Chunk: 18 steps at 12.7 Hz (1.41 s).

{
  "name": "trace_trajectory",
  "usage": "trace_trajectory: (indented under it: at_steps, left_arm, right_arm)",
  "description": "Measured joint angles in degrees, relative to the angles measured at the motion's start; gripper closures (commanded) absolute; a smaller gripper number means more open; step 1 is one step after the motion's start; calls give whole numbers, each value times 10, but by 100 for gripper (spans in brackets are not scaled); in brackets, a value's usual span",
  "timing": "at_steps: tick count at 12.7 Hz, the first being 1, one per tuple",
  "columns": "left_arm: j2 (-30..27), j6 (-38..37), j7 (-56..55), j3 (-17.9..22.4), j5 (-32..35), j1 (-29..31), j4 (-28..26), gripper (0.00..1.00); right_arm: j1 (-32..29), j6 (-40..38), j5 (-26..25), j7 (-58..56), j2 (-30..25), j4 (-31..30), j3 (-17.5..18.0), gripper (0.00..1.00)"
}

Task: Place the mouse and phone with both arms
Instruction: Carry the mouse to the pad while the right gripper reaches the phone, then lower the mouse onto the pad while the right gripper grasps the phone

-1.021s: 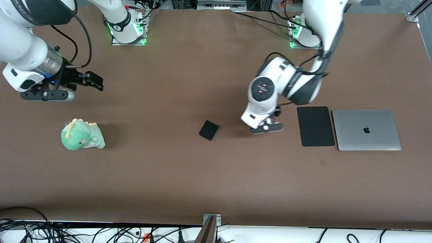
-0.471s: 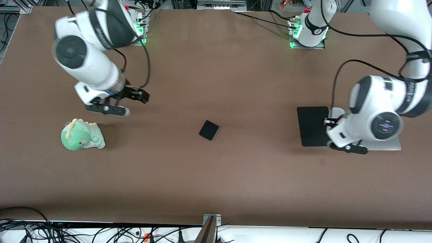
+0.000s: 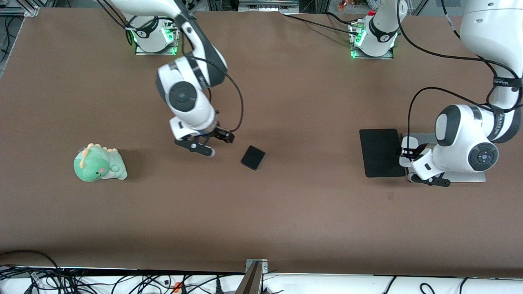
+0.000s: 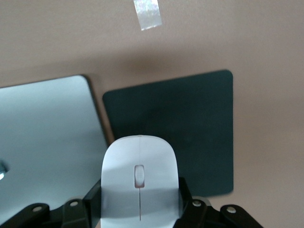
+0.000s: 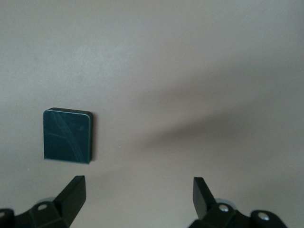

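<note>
The left gripper (image 4: 138, 209) pinches the shiny white oval mouse (image 4: 139, 183) over the big black flat pad (image 4: 190, 123). The right gripper (image 5: 137, 197) hangs spread wide near the small black flat phone (image 5: 67, 135).

Glossy white plastic mouse (image 4: 139, 183), matt black pad (image 3: 382, 152), brushed-metal laptop (image 4: 47, 142).
</note>
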Motion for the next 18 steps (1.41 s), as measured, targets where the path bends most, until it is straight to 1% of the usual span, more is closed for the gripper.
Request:
trace_trajectory:
  at_steps: [2,3,4,5,7,9,12,13,14,17,18]
  left_arm:
    - [1,80,-8,-1,-6,4,-54,71]
    - [1,113,-14,-2,-7,4,-74,61]
    - [2,138,-21,-2,-10,4,-91,45]
    - [2,152,-28,-3,-16,4,-103,0]
    - [2,161,-38,-4,-19,4,-111,0]
    - [2,162,-43,-6,-19,4,-111,0]
    - [-4,152,-43,-7,-19,3,-93,0]
    - [-10,118,-43,-7,-19,3,-70,0]
    - [-17,68,-43,-7,-19,3,-39,0]
    - [-35,-98,-43,-10,-19,0,84,0]
    - [-38,-137,-43,-11,-19,-4,116,0]
  right_arm:
    - [22,15,0,54,64,49,0,0]
    - [32,25,0,76,96,79,0,0]
    - [40,39,0,93,124,105,0,0]
    - [46,56,0,105,148,126,0,0]
    - [51,80,0,114,173,147,0,0]
    - [55,95,0,114,183,152,0,0]
    - [67,104,0,115,198,152,0,0]
    - [72,105,0,118,204,152,0,0]
    - [76,107,0,121,209,152,0,0]
    - [79,110,-2,123,217,152,-2,0]
    - [79,110,-3,123,217,152,-2,0]
